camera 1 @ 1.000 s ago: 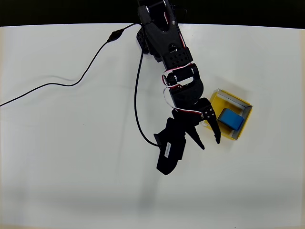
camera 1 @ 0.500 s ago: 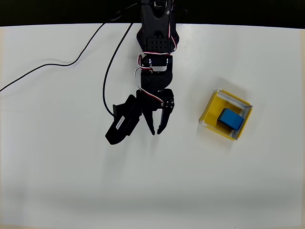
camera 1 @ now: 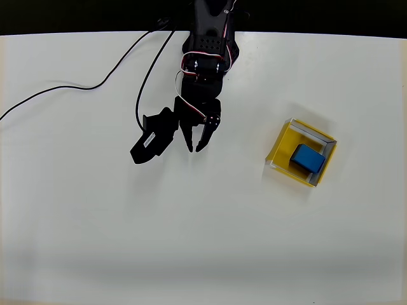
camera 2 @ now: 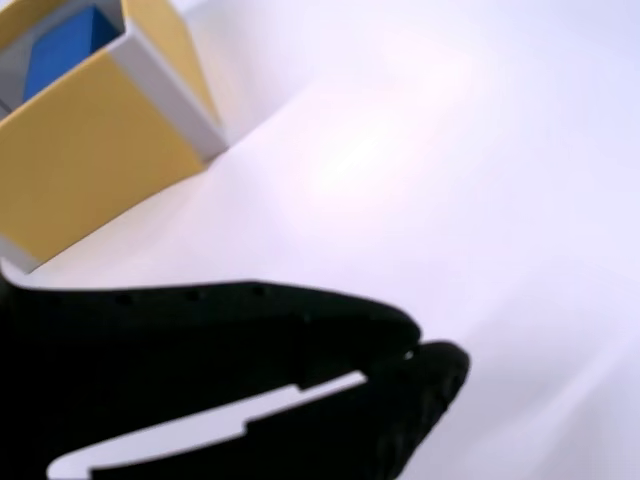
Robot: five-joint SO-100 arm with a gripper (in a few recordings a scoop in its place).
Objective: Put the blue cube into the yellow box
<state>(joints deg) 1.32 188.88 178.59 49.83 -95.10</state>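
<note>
Your gripper (camera 1: 193,147) is empty with its fingertips nearly together, closed on nothing, and it has pulled back from the yellow box (camera 1: 280,147) over the last second, now standing well apart to the box's left in the overhead view. Farther off, the blue cube (camera 1: 308,158) rests inside that box, against its right wall. To my eye, the placement is done.

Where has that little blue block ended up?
In the overhead view the blue cube lies inside the yellow box at the right of the white table, toward the box's right wall, well apart from the gripper.
</note>
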